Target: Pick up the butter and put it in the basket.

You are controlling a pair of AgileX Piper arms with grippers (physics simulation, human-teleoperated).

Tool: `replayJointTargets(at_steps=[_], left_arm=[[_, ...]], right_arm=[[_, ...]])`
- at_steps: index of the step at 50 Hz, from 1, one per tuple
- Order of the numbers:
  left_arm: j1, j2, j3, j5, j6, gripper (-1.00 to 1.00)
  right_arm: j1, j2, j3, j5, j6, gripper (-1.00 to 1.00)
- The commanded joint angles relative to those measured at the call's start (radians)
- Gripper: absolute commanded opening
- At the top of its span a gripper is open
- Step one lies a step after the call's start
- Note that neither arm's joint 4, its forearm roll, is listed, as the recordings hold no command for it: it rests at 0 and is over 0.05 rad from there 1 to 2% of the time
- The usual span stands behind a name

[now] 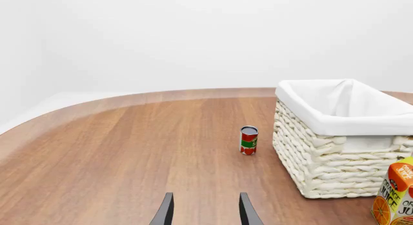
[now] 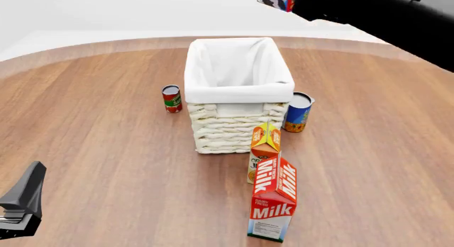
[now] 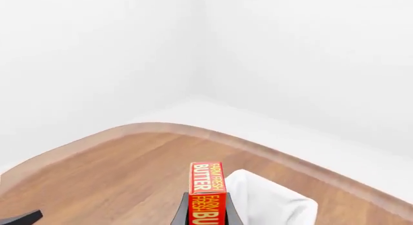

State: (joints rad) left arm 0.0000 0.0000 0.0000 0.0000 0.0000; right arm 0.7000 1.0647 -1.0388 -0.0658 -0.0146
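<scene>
Here the big basket (image 2: 237, 93) sits near the tabletop's (image 2: 92, 130) far edge. The right gripper (image 3: 206, 216) hangs high over the far edge, behind the basket, its jaws squeezed tight on the butter (image 3: 206, 193). The left gripper (image 1: 205, 210) waits low by the near left corner, jaws apart, holding nothing.

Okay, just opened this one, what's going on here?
The right gripper is shut on the butter, holding it high in the air near the far side of the basket, so the butter is picked up but not yet dropped in. The left gripper is open and idle, low over the table. A milk carton, juice carton and two cans sit around the basket.
</scene>
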Motion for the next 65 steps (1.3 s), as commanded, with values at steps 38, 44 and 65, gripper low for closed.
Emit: replayJointTargets(at_steps=[38,44,65], left_arm=[[0.000,0.000,0.000,0.000,0.000,1.00],[0.000,0.000,0.000,0.000,0.000,1.00],[0.000,0.000,0.000,0.000,0.000,1.00]], right_arm=[[-0.120,0.445,-0.360,0.277,-0.066,-1.00],[-0.128,0.460,-0.337,0.256,-0.062,-1.00],[-0.128,0.513,-0.314,0.191,-0.053,-1.00]])
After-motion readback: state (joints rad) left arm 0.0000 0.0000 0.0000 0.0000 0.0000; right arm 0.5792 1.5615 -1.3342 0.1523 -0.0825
